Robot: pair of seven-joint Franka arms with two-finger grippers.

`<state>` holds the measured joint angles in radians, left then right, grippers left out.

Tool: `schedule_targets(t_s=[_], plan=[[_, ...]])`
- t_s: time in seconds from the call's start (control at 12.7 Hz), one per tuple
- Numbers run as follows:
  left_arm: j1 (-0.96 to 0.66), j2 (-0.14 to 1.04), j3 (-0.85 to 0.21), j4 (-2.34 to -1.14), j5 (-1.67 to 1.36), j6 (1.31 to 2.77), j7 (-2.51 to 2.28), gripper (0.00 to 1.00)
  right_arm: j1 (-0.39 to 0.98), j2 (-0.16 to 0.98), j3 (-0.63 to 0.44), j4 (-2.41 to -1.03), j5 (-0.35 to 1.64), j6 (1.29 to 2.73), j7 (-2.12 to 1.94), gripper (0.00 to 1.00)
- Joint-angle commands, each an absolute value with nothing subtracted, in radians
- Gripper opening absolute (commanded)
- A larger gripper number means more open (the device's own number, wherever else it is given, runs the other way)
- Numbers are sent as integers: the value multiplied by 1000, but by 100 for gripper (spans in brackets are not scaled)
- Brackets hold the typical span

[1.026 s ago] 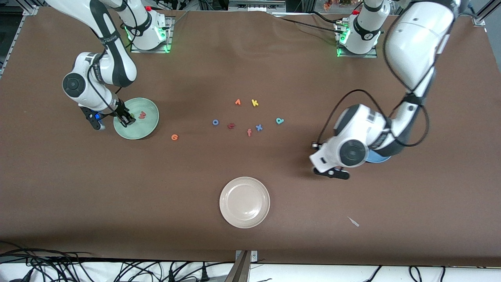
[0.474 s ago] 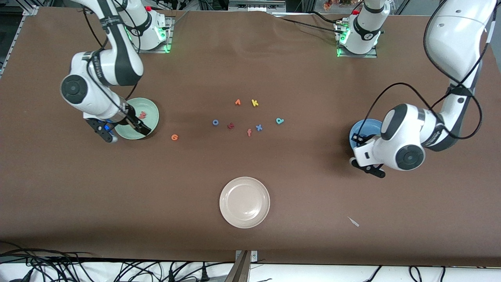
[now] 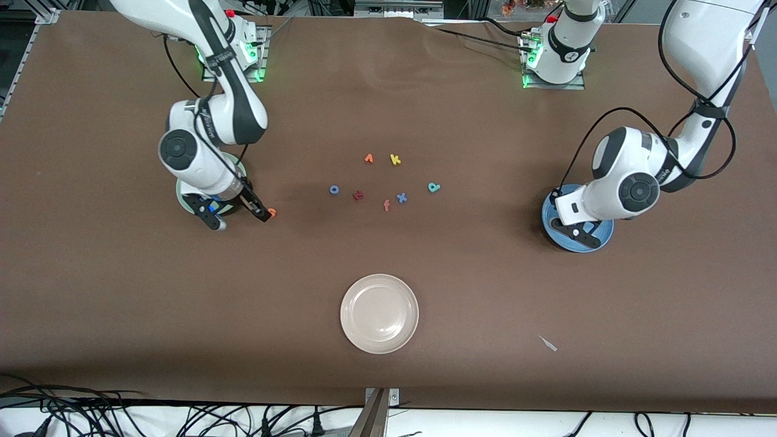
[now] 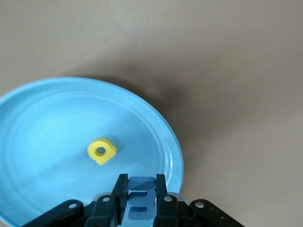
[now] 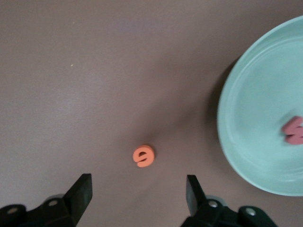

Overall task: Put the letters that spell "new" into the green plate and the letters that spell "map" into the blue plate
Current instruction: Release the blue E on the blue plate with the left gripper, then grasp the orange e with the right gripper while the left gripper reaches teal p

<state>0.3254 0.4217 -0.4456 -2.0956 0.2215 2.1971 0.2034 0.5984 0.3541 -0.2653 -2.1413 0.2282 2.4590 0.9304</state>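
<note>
Over the blue plate (image 3: 576,243) at the left arm's end of the table: the left gripper (image 4: 142,201), jaws narrow and clamped on the blue letter (image 4: 141,198), held above the plate's rim. Lying flat inside that plate, close to the held piece: the yellow ring-shaped letter (image 4: 102,151).

At the right arm's end: the right gripper (image 5: 137,194), jaws spread wide and holding nothing, poised over the orange letter (image 5: 143,155) on the bare brown table (image 3: 182,315), just beside the green plate (image 5: 255,123). Resting in the green plate: the pink letter (image 5: 294,131); the olive one hidden from every view.

In the middle of the table, scattered and untouched: the teal letter (image 3: 433,187) toward the left arm's end of the cluster, with a yellow "k" (image 3: 395,159), an orange wedge (image 3: 368,158), a blue ring (image 3: 334,189), a dark red piece (image 3: 358,195), a pink "f" (image 3: 386,206) and a blue "x" (image 3: 401,197) close by. Nearer the front camera, well apart from the rest: a cream plate (image 3: 379,313).
</note>
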Motion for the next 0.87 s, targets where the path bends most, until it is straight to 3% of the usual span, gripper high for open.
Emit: schedule_targets(t_s=[0.0, 0.16, 0.55, 0.79], plan=[[334, 370, -453, -2088, 212, 2153, 216, 100, 609, 385, -244, -2196, 245, 2598, 957, 83], [310, 370, -472, -2054, 196, 2096, 166, 100, 611, 405, -241, -2252, 244, 2718, 950, 81], [304, 397, -682, -2059, 161, 2126, -257, 100, 623, 437, -219, -2316, 245, 2884, 960, 75], [214, 454, -739, -2065, 176, 2261, -564, 100, 623, 433, -219, -2316, 245, 2882, 965, 48]])
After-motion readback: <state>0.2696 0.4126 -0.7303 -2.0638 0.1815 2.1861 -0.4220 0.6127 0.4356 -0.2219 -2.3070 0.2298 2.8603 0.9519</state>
